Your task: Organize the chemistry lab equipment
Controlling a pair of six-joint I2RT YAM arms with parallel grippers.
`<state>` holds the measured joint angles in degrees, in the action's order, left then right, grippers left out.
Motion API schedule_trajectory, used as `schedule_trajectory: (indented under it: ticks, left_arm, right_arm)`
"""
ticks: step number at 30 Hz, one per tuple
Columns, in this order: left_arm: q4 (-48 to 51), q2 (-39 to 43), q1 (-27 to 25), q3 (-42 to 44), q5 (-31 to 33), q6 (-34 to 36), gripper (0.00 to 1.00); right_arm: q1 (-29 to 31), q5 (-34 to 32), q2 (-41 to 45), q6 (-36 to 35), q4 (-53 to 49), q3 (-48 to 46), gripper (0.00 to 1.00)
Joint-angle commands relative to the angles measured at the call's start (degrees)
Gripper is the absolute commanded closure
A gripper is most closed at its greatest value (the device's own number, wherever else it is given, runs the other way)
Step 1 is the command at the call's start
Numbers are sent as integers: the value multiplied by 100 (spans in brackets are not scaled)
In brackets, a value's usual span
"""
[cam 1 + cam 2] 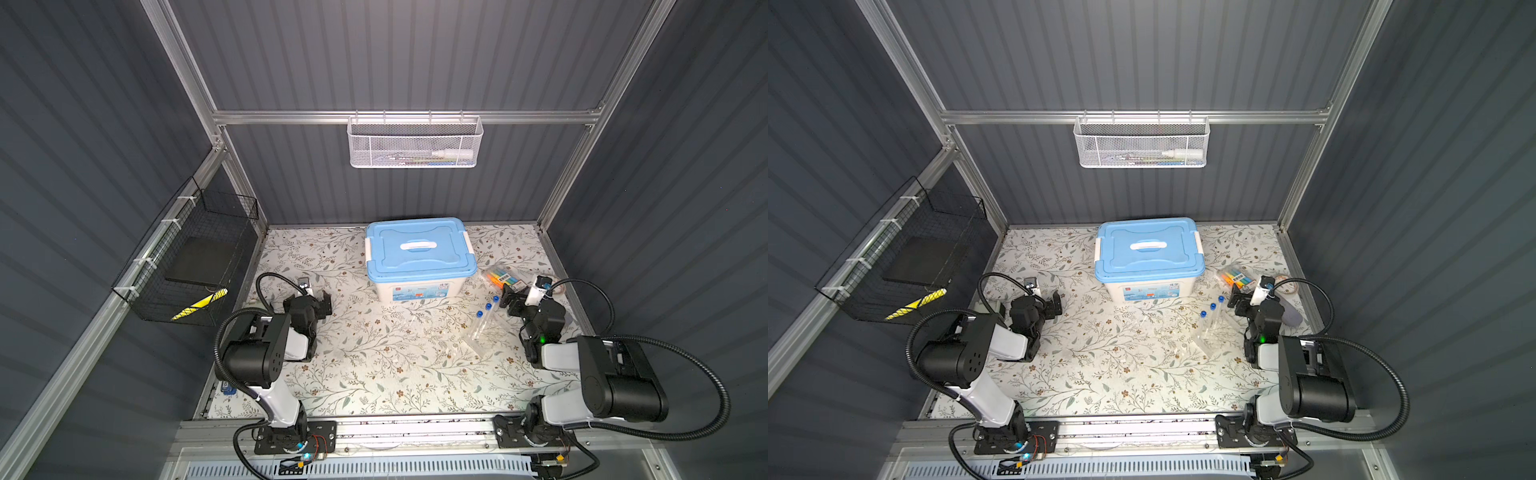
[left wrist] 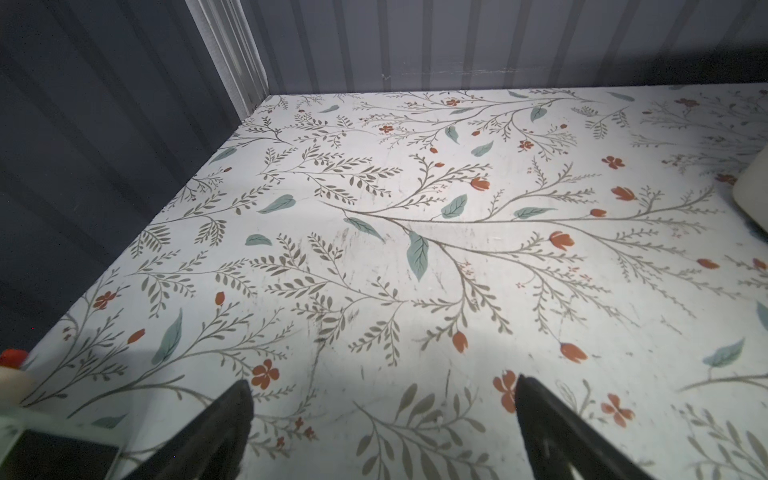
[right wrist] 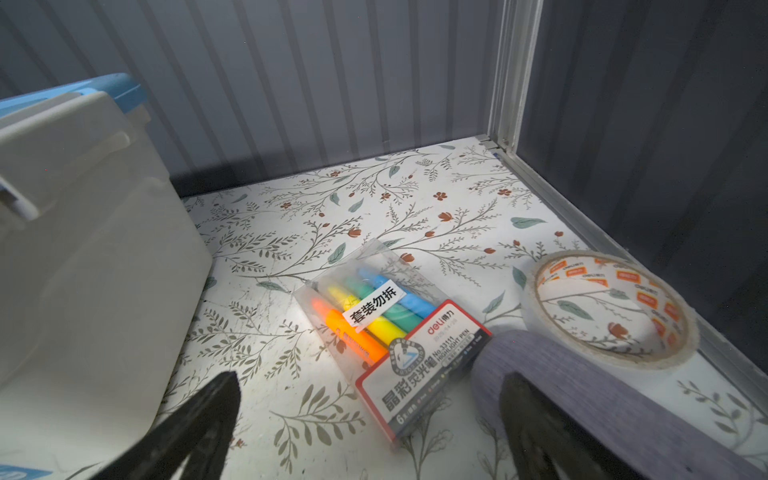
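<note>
Dark ribbed booth, floral table [image 1: 374, 365]. At the back centre, a box [image 1: 419, 286] with its blue lid [image 1: 419, 249] on. Right of centre, three blue-capped tubes [image 1: 484, 318] lying side by side on the table, apart from the box. Further right, a highlighter pack [image 3: 374, 316], a tape roll [image 3: 611, 307] and a grey pad [image 3: 582, 395], close together.

Left gripper [image 1: 318, 301] low over bare table left of the box, jaws apart, holding nothing. Right gripper [image 3: 372, 376] just short of the highlighter pack, jaws likewise apart and empty, with the tubes just inboard of it.

Fits either a closed box awaiting its contents or one closed again with part of the kit inside; no telling which from here.

For the tubes, probably: approach from above, close across the narrow width near mid-length, one tube at a time. Clear, round and likely slick, so gently, and mind rolling into the neighbours. For the lid, likely both side latches before any lift.
</note>
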<state>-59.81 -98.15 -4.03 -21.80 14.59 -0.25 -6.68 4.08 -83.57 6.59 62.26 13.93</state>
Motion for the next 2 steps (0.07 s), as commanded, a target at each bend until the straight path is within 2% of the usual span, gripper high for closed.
schedule_trajectory:
  ticks: [1, 2]
  left_arm:
    - [57, 39, 113, -114, -214, -141, 0]
    - [80, 41, 113, -128, -265, -125, 0]
  right_arm:
    - [55, -435, 60, 7, -236, 192, 1]
    - [61, -544, 89, 36, -275, 195, 1]
